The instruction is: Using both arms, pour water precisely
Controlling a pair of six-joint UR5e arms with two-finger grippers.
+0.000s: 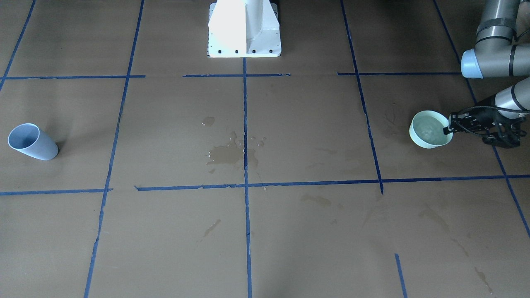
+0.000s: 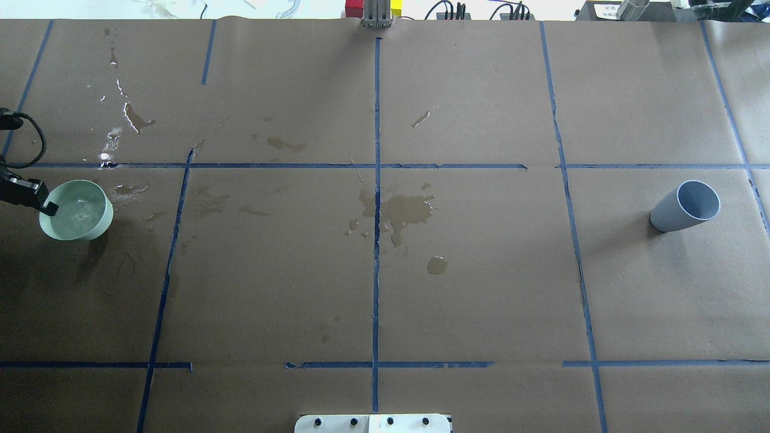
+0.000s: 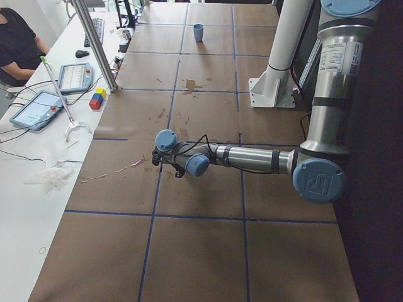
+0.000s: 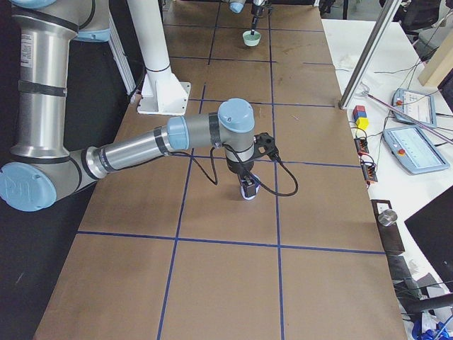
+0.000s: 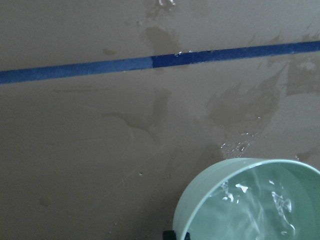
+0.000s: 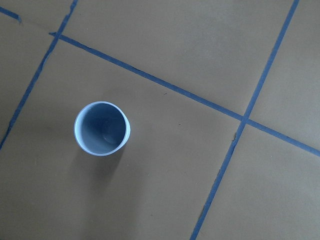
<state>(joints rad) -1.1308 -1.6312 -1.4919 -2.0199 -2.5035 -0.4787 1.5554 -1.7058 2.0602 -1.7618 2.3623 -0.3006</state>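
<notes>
Front view: shows the left fingers [image 1: 453,123] at the right edge, clamped on the rim of a pale green bowl [image 1: 430,131] holding rippled water [image 1: 427,129]. Shows a blue cup [image 1: 33,142] far left and puddles [image 1: 225,154] mid-frame on the counter [image 1: 290,231].

Overhead: puts bowl at the left edge and cup far right, well apart.

Right side view: places the right fingers [image 4: 247,183] well above the cup; they are wide open.

Left wrist view: shows water partway up the bowl.

Expect stiff, light plastic, sloshy and slick when wet. Best gripped at the rim, kept level, tipped slowly.
</notes>
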